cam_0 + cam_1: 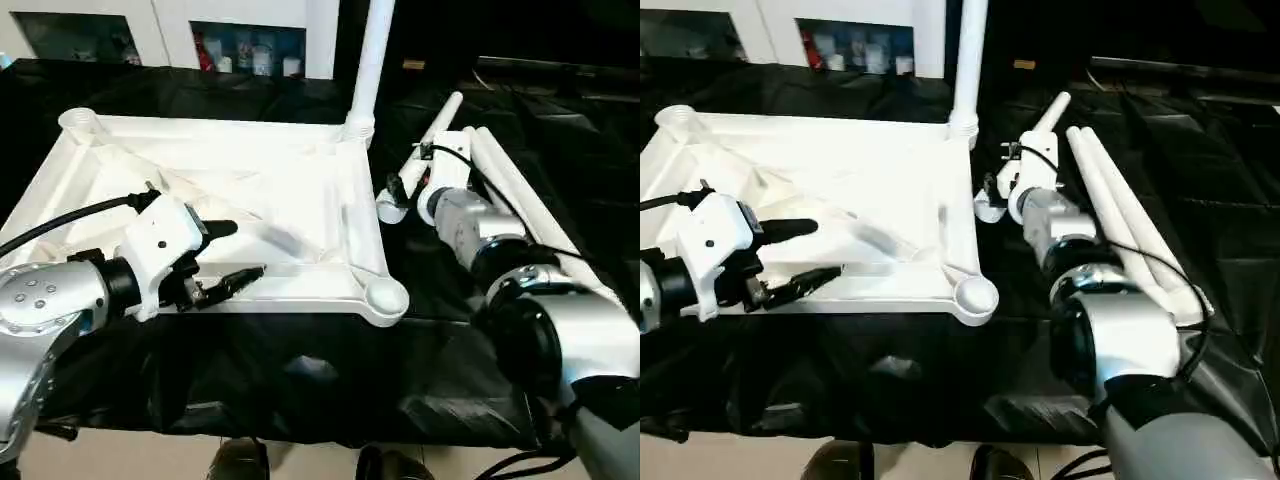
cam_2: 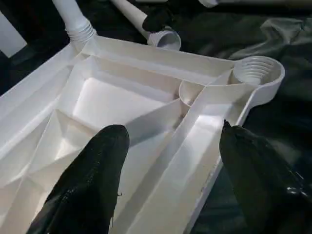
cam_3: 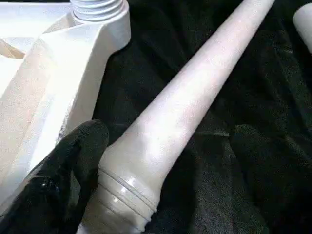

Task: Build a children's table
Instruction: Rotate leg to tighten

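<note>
So the table top (image 1: 250, 200) is lying upside down on the black cloth (image 1: 300, 380), ribbed underside facing up, taking up the middle-left of the head view. One leg (image 1: 372, 60) is already standing upright in the corner socket at about 1 o'clock of the top. The near-right socket (image 1: 385, 297), around 4 o'clock, has nothing in it, same with the far-left one (image 1: 80, 122) at 10 o'clock.

Left gripper (image 1: 228, 255) hangs over the near edge of the top, roughly 7 o'clock, fingers spread apart and holding nothing. In its wrist view the two black fingers (image 2: 92, 180) straddle a rib, not touching it as far as I can tell.

Right gripper (image 3: 161, 161) is off the top's right side at 3 o'clock, jaws wide, with a loose leg (image 3: 195, 83) lying between the fingers but not clamped. Two more legs (image 1: 520, 200) lie side by side on the cloth just right of that.
</note>
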